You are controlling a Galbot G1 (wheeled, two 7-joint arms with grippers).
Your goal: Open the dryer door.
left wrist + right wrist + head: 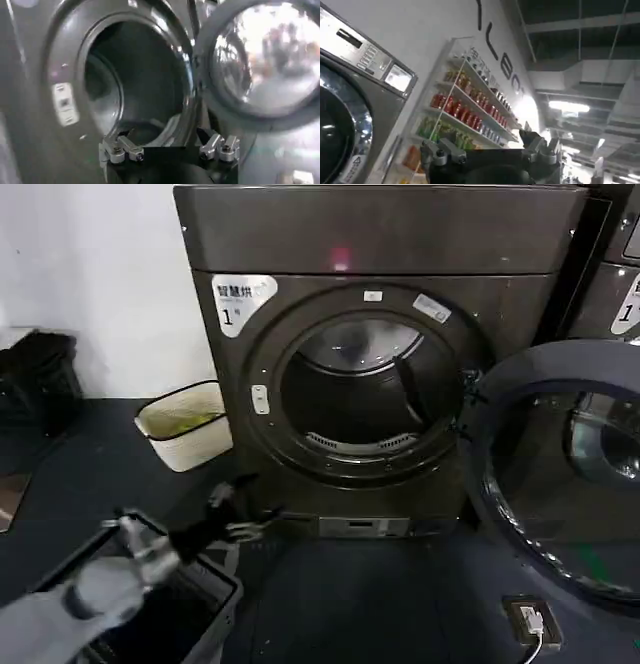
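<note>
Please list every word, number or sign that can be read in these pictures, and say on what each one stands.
"1": on the white label at the dryer's upper left; the characters above it read "智慧烘".
"1": on the label of the second machine.
Small stickers above the drum opening: too small to read.
Large dark letters on the wall above the shelves: partly cut off, roughly "LBO".

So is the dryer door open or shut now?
Open. The dryer door is swung wide to the robot's right, leaving the drum exposed. The left gripper, open, is below the opening.
</note>
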